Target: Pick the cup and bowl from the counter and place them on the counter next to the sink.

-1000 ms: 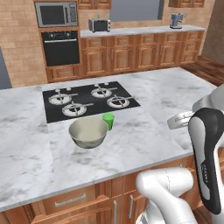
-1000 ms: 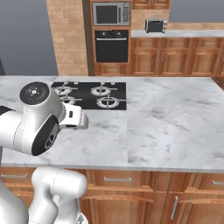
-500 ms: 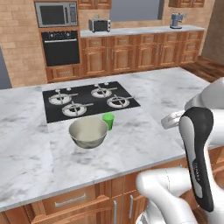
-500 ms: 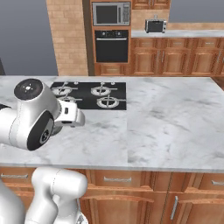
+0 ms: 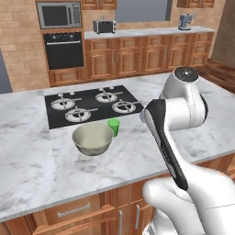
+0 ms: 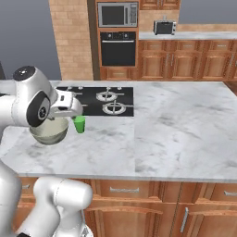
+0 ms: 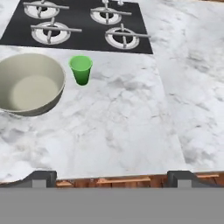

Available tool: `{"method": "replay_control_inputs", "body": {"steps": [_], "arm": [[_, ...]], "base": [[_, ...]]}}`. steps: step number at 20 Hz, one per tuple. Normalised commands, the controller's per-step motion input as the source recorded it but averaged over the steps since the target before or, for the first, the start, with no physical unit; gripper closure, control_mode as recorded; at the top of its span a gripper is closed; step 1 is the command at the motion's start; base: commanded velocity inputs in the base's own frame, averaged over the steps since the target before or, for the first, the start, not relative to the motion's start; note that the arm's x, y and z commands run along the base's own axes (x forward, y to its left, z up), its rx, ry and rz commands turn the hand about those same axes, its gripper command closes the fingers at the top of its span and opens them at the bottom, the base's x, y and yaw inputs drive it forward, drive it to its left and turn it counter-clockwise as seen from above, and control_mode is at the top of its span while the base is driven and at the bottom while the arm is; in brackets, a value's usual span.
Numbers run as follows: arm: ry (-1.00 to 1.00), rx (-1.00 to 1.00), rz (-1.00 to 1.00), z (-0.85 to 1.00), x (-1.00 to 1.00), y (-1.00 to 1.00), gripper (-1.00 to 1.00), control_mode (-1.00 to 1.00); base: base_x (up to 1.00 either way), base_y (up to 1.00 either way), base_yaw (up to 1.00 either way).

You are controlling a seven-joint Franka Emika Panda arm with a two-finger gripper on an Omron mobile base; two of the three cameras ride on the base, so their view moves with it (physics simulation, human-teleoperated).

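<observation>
You have the gripper point(image 7: 112, 177) spread wide at frame bottom, empty; cup point(image 7: 81, 69) upright beside bowl point(image 7: 29, 83), upper left.

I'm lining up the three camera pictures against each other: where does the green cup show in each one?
Left base view: the cup stands just left of centre, right of the bowl.
Right base view: the cup is left of centre, right of the bowl.
Hand view: the cup is upper left, right of the bowl.
Shared landmark: the black cooktop, just beyond the cup.
</observation>
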Motion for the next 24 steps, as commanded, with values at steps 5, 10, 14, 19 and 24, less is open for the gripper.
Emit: {"method": "replay_control_inputs", "body": {"steps": [5, 10, 14, 19, 24], "arm": [[0.04, 0.00, -0.07, 0.00, 1.00, 0.00, -1.00, -1.00], [0.01, 0.11, 0.00, -0.01, 0.91, 0.03, -1.00, -1.00], [0.08, 0.27, 0.01, -0.02, 0.77, 0.09, -1.00, -1.00], [0.17, 0.15, 0.00, -0.03, 0.57, 0.08, -1.00, -1.00], [0.16, 0.00, 0.00, -0.04, 0.32, 0.09, -1.00, -1.00]], "base": [[0.00, 0.00, 0.00], [0.00, 0.00, 0.00], [0.00, 0.00, 0.00], [0.00, 0.00, 0.00], [0.00, 0.00, 0.00]]}}
